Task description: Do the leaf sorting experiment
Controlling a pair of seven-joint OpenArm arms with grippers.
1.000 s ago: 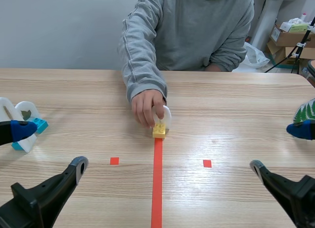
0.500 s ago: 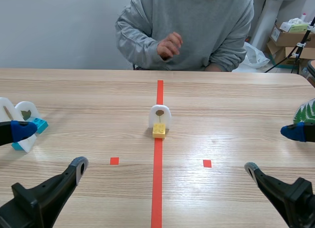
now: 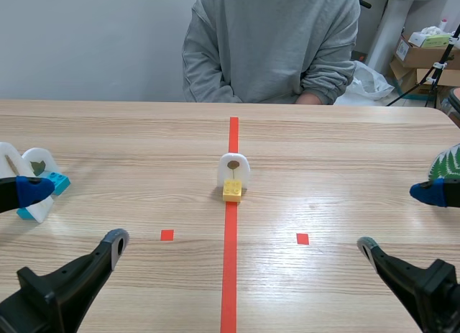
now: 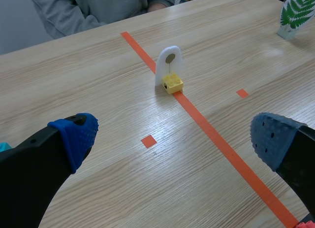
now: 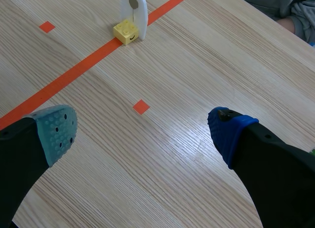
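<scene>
Person's raised hand has dropped from view. White arched leaf card on yellow plastic brick (image 3: pixel 233 180) stands on wooden desk (image 3: pixel 345 146). Your left claw (image 4: pixel 172 137) and right claw (image 5: pixel 142 129), both spread wide, flank it; card lies ahead, neither clearly nearer.

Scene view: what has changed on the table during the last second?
The person let go of the white leaf card on its yellow block and drew the hand back, out of sight. The right gripper shifted slightly toward the middle. The card, the block and the left gripper stayed in place; both grippers remain open.
</scene>
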